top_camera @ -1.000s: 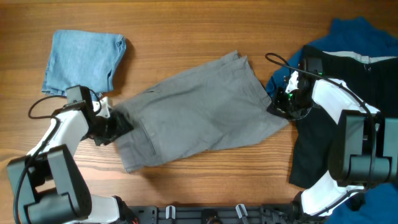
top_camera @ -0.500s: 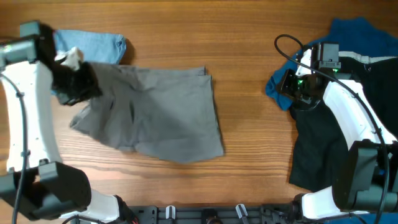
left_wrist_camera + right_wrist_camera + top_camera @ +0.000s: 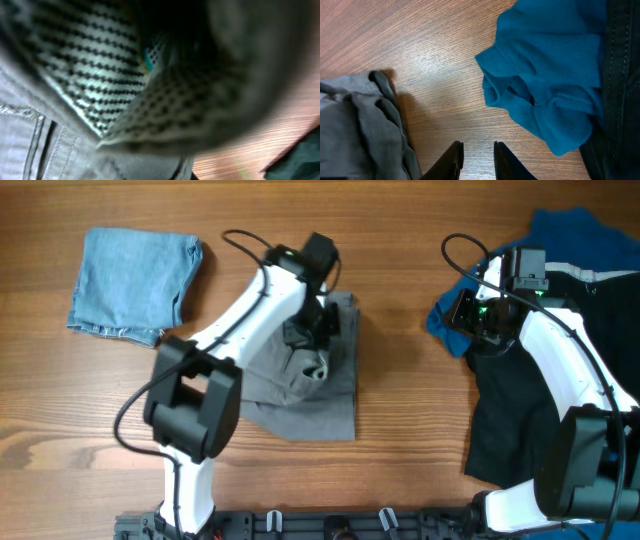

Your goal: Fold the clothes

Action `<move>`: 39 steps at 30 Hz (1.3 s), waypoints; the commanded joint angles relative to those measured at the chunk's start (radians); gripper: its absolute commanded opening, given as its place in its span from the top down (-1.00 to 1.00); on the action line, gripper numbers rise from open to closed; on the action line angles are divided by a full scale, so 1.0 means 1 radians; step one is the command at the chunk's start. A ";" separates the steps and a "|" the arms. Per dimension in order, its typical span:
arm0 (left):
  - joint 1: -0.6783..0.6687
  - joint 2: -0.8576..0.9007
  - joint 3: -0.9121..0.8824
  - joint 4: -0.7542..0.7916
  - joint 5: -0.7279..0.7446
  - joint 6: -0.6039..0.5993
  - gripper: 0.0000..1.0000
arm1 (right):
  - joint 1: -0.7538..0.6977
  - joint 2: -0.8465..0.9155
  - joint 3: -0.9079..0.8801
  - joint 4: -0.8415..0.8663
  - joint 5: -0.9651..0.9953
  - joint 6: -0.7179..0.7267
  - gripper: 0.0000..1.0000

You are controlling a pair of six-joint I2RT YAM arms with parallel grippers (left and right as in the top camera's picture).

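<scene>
Your left gripper (image 3: pixel 312 352) pinches a bunched fold of the grey shorts (image 3: pixel 320 408); your right gripper (image 3: pixel 476 161) hangs parted, empty, over the table (image 3: pixel 420 45). Judging by this, the shorts are mid-fold, the denim piece (image 3: pixel 135 280) looks done, and the blue knit (image 3: pixel 545 75) and black garment (image 3: pixel 510 410) remain.

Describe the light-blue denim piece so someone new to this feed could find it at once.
On the wooden table, look to the far left corner in the overhead view. The light-blue denim piece lies there alone as a flat squarish fold, apart from the grey shorts in the middle. It is the only pale blue cloth.
</scene>
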State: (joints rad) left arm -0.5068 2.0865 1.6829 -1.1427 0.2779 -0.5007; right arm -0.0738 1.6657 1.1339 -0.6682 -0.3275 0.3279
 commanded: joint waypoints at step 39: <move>0.409 -0.126 -0.317 0.022 -0.097 0.310 0.31 | 0.351 0.132 0.039 -0.052 -0.058 -0.146 0.90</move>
State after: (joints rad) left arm -0.1528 1.9415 1.2156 -0.9928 0.2611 -0.1955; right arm 0.2802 1.9217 1.1713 -0.7544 -0.4065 0.2485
